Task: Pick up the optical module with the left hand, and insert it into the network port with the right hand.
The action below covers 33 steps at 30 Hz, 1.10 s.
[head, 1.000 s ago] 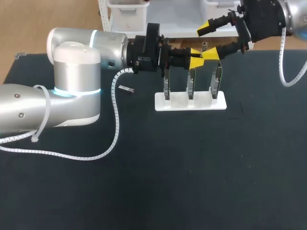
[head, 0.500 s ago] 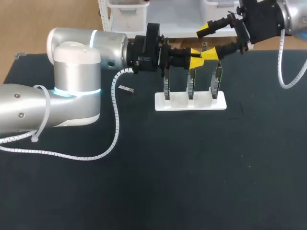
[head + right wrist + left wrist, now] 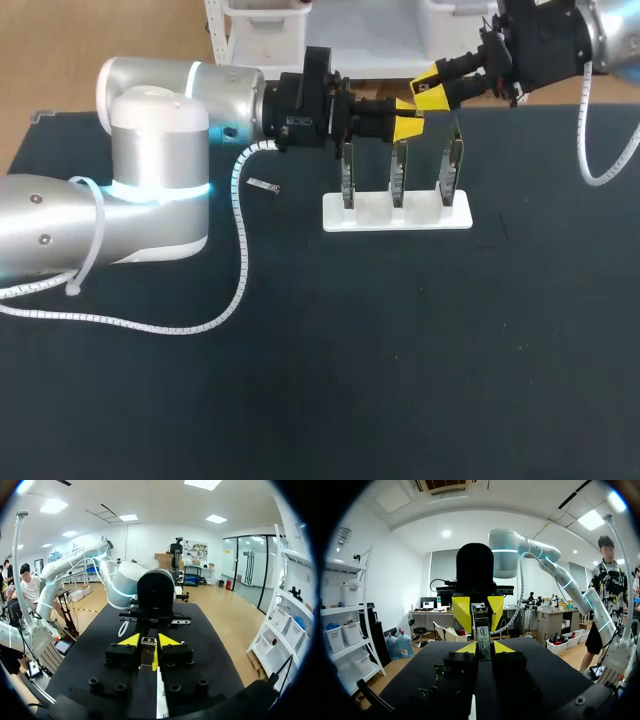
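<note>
The optical module (image 3: pixel 482 636), a thin metal bar with a label, stands between my left gripper's (image 3: pixel 484 648) yellow tips, which are shut on it. Its far end sits between the fingers of my right gripper (image 3: pixel 479 611), which faces the left one. In the right wrist view the module (image 3: pixel 147 649) is between the right gripper's (image 3: pixel 148 641) tips, with the left gripper's black body straight ahead. From the head view, both grippers (image 3: pixel 408 118) (image 3: pixel 432 95) meet tip to tip above the white stand (image 3: pixel 396 215) with its three upright port boards (image 3: pixel 398 168).
A small metal piece (image 3: pixel 262 185) lies on the black table left of the stand, under my left arm. A white coiled cable (image 3: pixel 240 262) trails from the left arm over the table. The port boards stand directly below the joined grippers.
The right gripper's fingers, wide apart a second ago around the left gripper's tips, are closing on the module. The left arm has kept still.
</note>
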Available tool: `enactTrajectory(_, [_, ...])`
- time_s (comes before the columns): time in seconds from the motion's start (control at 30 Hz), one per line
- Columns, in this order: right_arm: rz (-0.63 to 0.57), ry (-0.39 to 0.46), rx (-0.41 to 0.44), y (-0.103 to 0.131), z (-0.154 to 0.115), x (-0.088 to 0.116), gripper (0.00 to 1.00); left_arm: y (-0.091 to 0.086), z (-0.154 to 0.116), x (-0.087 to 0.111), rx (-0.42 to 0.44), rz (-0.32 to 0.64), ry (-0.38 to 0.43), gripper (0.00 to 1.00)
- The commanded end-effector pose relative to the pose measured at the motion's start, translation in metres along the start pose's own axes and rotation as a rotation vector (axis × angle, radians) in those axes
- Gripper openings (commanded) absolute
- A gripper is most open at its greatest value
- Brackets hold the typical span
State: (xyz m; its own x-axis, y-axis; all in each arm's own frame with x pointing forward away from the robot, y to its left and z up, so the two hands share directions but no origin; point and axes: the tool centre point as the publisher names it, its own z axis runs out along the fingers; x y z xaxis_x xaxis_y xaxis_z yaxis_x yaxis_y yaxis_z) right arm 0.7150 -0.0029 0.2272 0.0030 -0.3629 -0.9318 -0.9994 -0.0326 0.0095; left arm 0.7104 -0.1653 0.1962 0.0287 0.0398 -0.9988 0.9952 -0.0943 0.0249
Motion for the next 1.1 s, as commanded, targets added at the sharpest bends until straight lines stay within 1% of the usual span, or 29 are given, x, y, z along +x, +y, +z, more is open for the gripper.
enactTrajectory(0.03, [-0.001,-0.001,0.006,-0.0052,-0.0009,0.0014,0.0,-0.003,0.002,-0.0001,0.012,0.002,0.001,0.0])
enactTrajectory(0.1, [-0.001,-0.001,0.006,-0.0052,-0.0009,0.0014,0.0,-0.003,0.002,-0.0001,0.012,0.002,0.001,0.01])
enactTrajectory(0.13, [-0.001,-0.001,0.006,-0.0052,-0.0009,0.0014,0.0,-0.003,0.002,-0.0001,0.012,0.002,0.001,0.08])
enactTrajectory(0.17, [-0.001,-0.001,0.006,-0.0052,-0.0009,0.0014,0.0,-0.003,0.002,-0.0001,0.012,0.002,0.001,0.49])
enactTrajectory(0.2, [-0.001,-0.001,0.006,-0.0052,-0.0009,0.0014,0.0,-0.003,0.002,-0.0001,0.012,0.002,0.001,1.0])
enactTrajectory(1.03, [-0.001,-0.001,0.006,-0.0052,-0.0009,0.0014,0.0,-0.003,0.002,-0.0001,0.012,0.002,0.001,1.0])
enactTrajectory(1.1, [-0.001,-0.001,0.006,-0.0052,-0.0009,0.0014,0.0,-0.0008,0.0005,-0.0014,0.017,0.01,0.034,1.0])
